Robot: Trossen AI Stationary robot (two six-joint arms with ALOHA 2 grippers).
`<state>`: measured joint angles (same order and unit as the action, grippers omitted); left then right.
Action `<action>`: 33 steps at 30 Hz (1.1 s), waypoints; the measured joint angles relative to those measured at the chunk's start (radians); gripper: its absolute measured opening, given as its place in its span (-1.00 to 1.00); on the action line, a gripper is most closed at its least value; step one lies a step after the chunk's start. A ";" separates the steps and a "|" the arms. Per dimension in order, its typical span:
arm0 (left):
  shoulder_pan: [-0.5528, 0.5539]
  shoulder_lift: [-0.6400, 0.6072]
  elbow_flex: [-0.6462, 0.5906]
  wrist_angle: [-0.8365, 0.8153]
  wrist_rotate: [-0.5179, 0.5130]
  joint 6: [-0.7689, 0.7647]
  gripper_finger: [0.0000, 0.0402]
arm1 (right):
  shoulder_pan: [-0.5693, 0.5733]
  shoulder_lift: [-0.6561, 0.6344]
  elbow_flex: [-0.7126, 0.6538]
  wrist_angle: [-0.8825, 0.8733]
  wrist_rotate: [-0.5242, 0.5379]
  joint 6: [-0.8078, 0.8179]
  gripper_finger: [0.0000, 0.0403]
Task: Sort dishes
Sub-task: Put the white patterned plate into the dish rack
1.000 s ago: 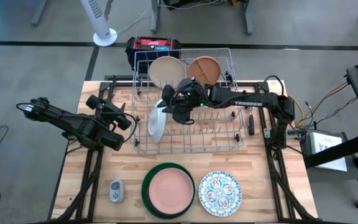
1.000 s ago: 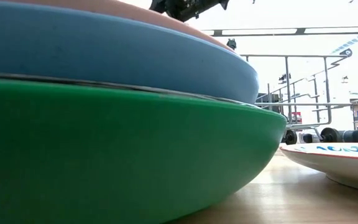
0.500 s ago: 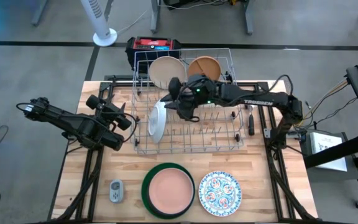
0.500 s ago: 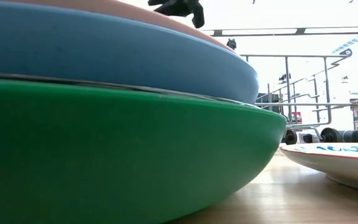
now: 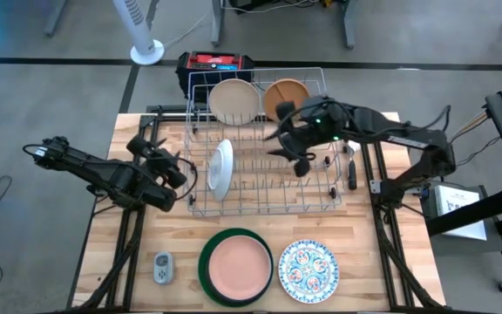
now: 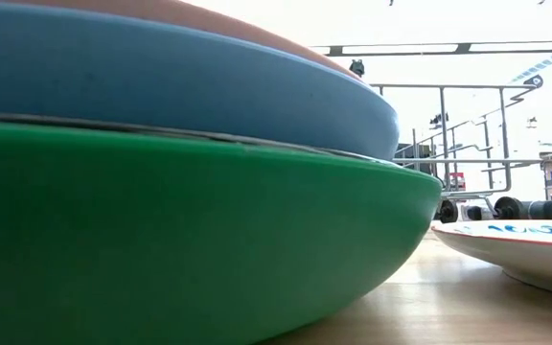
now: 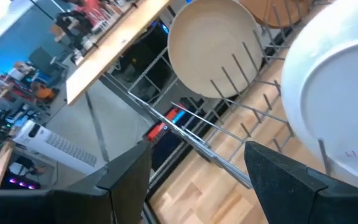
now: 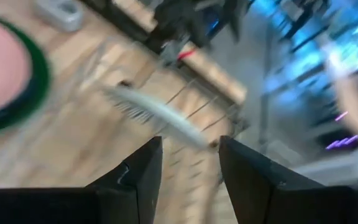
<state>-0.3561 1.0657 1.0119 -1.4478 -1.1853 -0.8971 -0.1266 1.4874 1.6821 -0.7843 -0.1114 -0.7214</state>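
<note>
Left gripper [image 5: 174, 167]: waited left of the rack [image 5: 321, 202], fingers spread, holding nothing.
White plate [image 5: 220, 168]: stood on edge in the rack's left part, long axis front to back, underside toward the left gripper.
Cream plate [image 5: 234, 101]: upright in the rack's back row.
Tan plate [image 5: 287, 94]: upright just beside it.
Right gripper [image 5: 296, 150]: hung over the rack's middle, fingers apart, empty.
Stack: pink plate [image 5: 236, 265] in green [image 5: 206, 270], before the rack.
Patterned plate [image 5: 308, 267]: flat, right of the stack.

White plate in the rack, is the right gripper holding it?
No, the white plate stands alone in the rack, the right gripper apart.
</note>
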 joint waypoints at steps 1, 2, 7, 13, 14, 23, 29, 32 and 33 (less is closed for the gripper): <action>0.000 0.000 0.000 0.001 0.001 -0.003 0.23 | 0.005 -0.009 0.000 -0.038 -0.001 0.028 -0.28; 0.000 0.000 0.000 0.007 0.001 -0.007 0.23 | 0.012 -0.018 0.000 -0.073 -0.002 0.056 -0.29; 0.000 0.000 0.000 0.106 0.088 0.013 0.23 | 0.075 -0.044 -0.047 -0.194 -0.002 0.146 -0.36; -0.003 0.008 0.002 0.352 0.271 0.145 0.23 | 0.173 -0.082 -0.165 -0.208 0.009 0.213 -0.43; -0.005 0.012 0.002 0.396 0.299 0.176 0.23 | 0.189 -0.091 -0.185 -0.209 0.010 0.228 -0.45; -0.087 0.085 0.088 0.435 0.442 0.171 0.21 | 0.346 -0.211 -0.385 -0.189 0.148 0.441 -0.50; -0.169 0.217 0.265 0.396 0.438 0.175 0.16 | 0.440 -0.287 -0.506 -0.160 0.186 0.595 -0.48; -0.212 0.311 0.361 0.373 0.436 0.181 0.15 | 0.480 -0.312 -0.560 -0.145 0.193 0.655 -0.49; -0.225 0.345 0.392 0.372 0.437 0.181 0.15 | 0.493 -0.319 -0.579 -0.135 0.193 0.674 -0.50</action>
<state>-0.5814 1.4106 1.4041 -1.0755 -0.7486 -0.7164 0.3667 1.1687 1.1028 -0.9196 0.0818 -0.0472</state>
